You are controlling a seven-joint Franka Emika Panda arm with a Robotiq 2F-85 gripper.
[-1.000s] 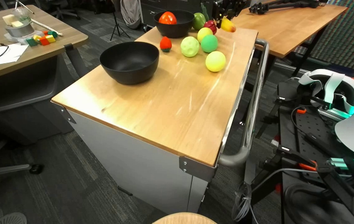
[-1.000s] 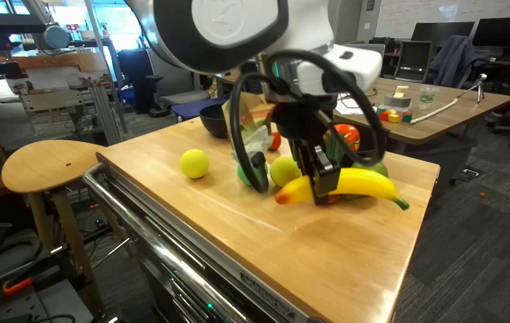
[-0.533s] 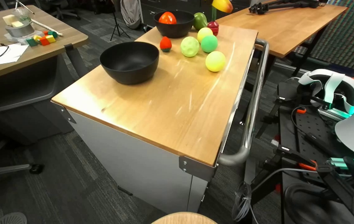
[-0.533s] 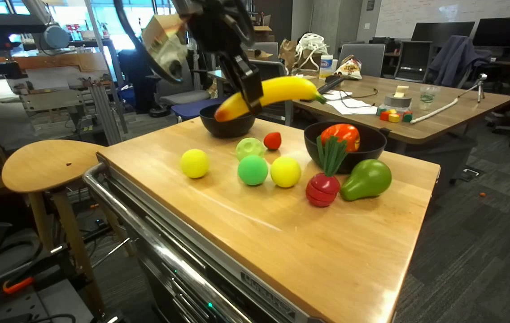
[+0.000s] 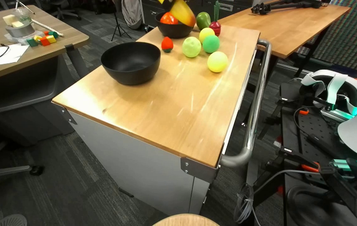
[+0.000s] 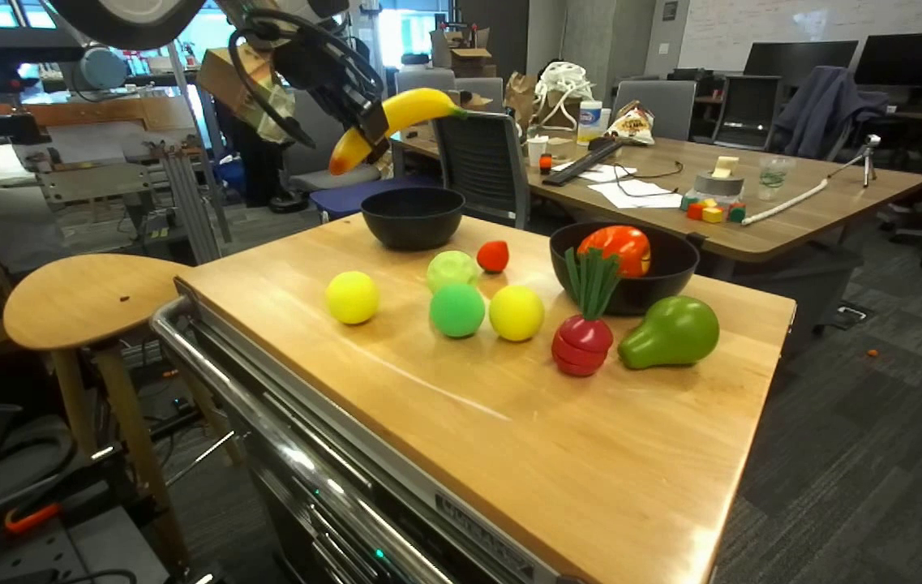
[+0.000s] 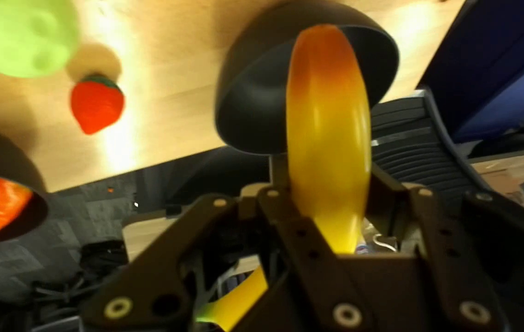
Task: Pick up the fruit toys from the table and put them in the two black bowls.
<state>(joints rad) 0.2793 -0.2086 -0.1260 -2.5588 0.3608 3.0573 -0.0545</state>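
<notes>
The hand (image 6: 377, 142) was closed around the banana (image 6: 420, 108), its fingers part-way apart with the yellow fruit gripped between them, as the wrist view showed. A second before, the banana had hung low over the surface (image 6: 558, 446), by the radish (image 6: 582, 347) and the green pear (image 6: 673, 334); now it was up in the air, well above the wood. Half a second before, in an exterior view, it had overlapped the rim of a black bowl (image 6: 412, 235); now it appeared higher, separate from that rim, its orange end tilted down.

The radish and the pear, partly hidden behind the hand a second earlier, were in plain sight. The radish's leaves, which had leaned to one side, stood nearly upright, and the pear had shifted slightly away from it over the last half second.

The red-orange apple (image 6: 627, 247) remained in the other black bowl (image 6: 635, 297). The strawberry (image 6: 493, 256) lay where it had been, between the bowls, and the pale green ball (image 6: 451, 268), the green ball (image 6: 457, 309) and the two yellow balls (image 6: 352, 298) also kept their places on the surface.
</notes>
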